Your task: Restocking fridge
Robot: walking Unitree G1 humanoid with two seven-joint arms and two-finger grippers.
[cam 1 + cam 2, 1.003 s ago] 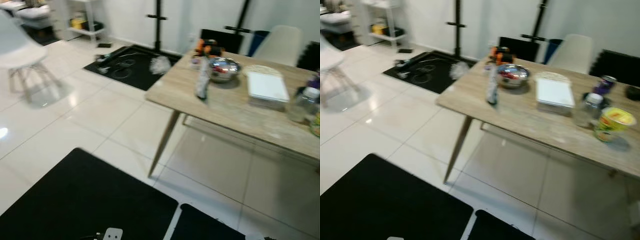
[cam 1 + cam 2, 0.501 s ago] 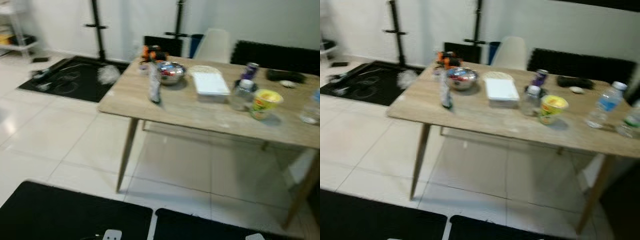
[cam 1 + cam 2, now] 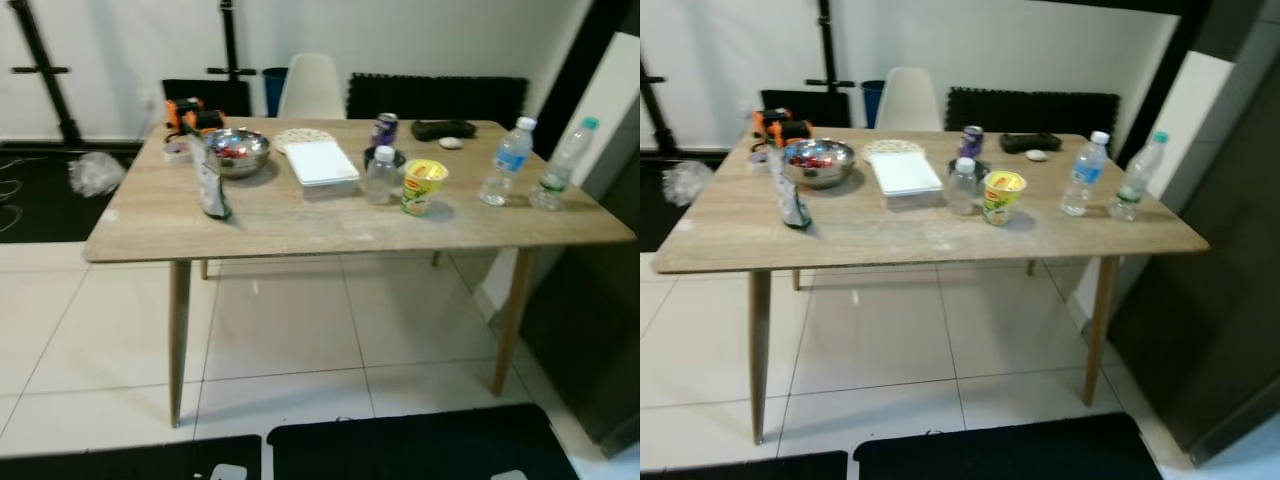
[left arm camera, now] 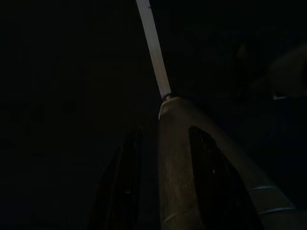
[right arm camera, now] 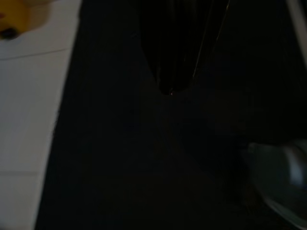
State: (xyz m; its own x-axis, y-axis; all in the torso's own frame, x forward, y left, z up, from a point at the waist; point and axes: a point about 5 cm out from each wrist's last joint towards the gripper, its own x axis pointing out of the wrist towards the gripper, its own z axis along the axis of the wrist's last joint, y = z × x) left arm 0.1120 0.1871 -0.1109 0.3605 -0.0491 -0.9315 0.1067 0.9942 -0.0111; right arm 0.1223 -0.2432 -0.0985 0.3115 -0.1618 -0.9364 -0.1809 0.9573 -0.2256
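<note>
- A wooden desk (image 3: pixel 300 225) on slim legs stands on white floor tiles (image 3: pixel 280 340), straight ahead at 12 o'clock.
- At the desk's 10 o'clock end sits a steel bowl (image 3: pixel 237 152) with something red inside; an upright snack bag (image 3: pixel 211 186) stands just in front of it, toward the near edge.
- Behind the bowl, at the far corner, lie orange-and-black objects (image 3: pixel 190 115); what they are cannot be told.
- Mid-desk lies a white lidded box (image 3: pixel 322 166), with a round patterned plate (image 3: pixel 300 136) touching its far end.
- Just beside the box at 3 o'clock stands a small clear jar (image 3: pixel 380 175); a yellow cup (image 3: pixel 423 186) is next to it, and a purple can (image 3: pixel 384 129) stands behind them.
- Toward the desk's 2 o'clock end stand two water bottles: a blue-labelled one (image 3: pixel 507 162) and a green-capped one (image 3: pixel 559 165), near each other.
- A dark pouch (image 3: pixel 442 129) lies at the far edge.
- A white chair (image 3: pixel 311 87) is behind the desk; a dark fridge side (image 3: pixel 1210 300) rises at 3 o'clock.
- Black mats (image 3: pixel 420 445) lie at 6 o'clock.
- The left gripper (image 4: pixel 158 158) hangs in the dark; I cannot tell its state.
- The right gripper (image 5: pixel 175 62) hangs over a black mat; I cannot tell its state either.
</note>
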